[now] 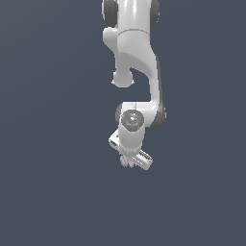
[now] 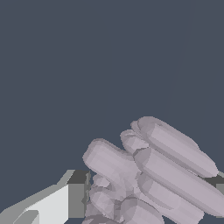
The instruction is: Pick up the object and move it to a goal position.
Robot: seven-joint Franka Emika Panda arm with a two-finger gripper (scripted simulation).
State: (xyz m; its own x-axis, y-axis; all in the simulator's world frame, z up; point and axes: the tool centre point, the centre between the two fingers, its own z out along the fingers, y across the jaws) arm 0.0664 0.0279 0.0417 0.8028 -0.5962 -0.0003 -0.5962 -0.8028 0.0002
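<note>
One white arm (image 1: 137, 57) is hanging down in the exterior view, and its pincer (image 1: 129, 158) is gripping the object (image 1: 126, 161), a small pinkish-mauve knobbly cluster, which is peeking out just beneath the wrist. In the wrist view the cluster (image 2: 153, 175) is filling the gap between the two fingers (image 2: 76, 194), which are pressing against it on either side, widely parted around it.

Gripper (image 1: 129, 161) clamps the object (image 1: 126, 161) (pale mauve); arm (image 1: 139, 62) above.
</note>
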